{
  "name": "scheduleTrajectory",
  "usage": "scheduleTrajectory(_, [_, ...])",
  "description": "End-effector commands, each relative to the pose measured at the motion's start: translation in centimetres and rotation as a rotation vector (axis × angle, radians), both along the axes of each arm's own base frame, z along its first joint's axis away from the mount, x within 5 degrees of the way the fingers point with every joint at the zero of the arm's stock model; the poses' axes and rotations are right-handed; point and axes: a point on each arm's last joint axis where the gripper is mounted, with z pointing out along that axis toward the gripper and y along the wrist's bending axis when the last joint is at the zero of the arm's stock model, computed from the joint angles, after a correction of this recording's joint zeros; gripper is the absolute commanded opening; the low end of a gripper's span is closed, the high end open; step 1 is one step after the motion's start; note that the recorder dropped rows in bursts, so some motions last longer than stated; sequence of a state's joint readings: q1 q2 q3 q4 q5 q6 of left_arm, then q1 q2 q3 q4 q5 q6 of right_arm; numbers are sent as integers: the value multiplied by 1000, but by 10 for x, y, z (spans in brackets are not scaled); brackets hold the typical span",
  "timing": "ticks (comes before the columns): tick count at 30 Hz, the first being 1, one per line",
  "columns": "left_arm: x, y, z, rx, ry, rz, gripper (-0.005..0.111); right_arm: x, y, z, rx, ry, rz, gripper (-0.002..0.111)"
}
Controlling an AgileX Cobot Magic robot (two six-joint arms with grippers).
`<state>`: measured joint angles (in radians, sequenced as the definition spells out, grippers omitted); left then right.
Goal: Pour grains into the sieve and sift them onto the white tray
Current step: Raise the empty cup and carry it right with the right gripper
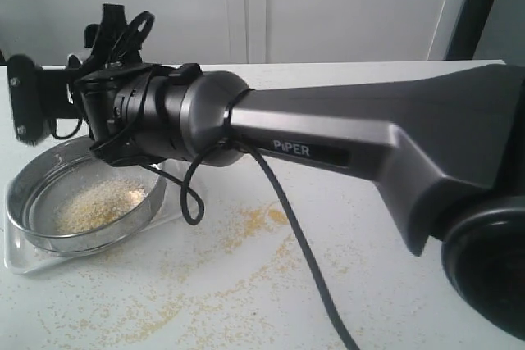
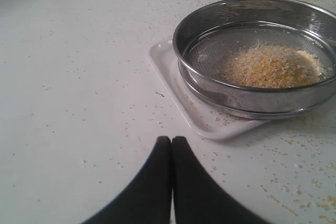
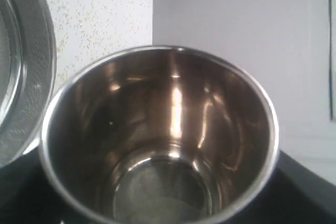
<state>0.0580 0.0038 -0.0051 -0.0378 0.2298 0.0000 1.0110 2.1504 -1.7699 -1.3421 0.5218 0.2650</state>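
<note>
The sieve rests on the white tray at the near left of the table. A heap of grains lies on its mesh. In the left wrist view the sieve, grains and tray lie ahead and to one side of my left gripper, which is shut and empty above bare table. My right gripper is shut on a steel cup. The cup looks empty and is held up above the table. My right arm stretches across to above the sieve.
Spilled grains are scattered over the white table in front of and right of the tray. A black cable hangs from the right arm. A pale wall runs behind the table.
</note>
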Motion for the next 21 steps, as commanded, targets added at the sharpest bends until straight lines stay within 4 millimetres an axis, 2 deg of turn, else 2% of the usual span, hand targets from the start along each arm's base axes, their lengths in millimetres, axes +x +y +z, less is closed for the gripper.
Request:
scheduleTrajectory(1, [0,0,-1,-10,-1,-1,1,5,-13,22,370,171,-173,0])
scheduleTrajectory(6, [0,0,-1,-10,-1,-1,1,7,-21,33,553,323,-215,0])
scheduleTrajectory(10, [0,0,-1,-10,-1,-1,1,10,-37,36,670,432,-260,0])
scheduleTrajectory(16, [0,0,-1,-10,-1,-1,1,4,-60,46,798,517,-175,0])
scheduleTrajectory(17, [0,0,-1,-10,-1,-1,1,3,-69,48,817,534,-132,0])
scheduleTrajectory(21, [0,0,-1,-10,-1,-1,1,-2,-92,39,847,593,-42,0])
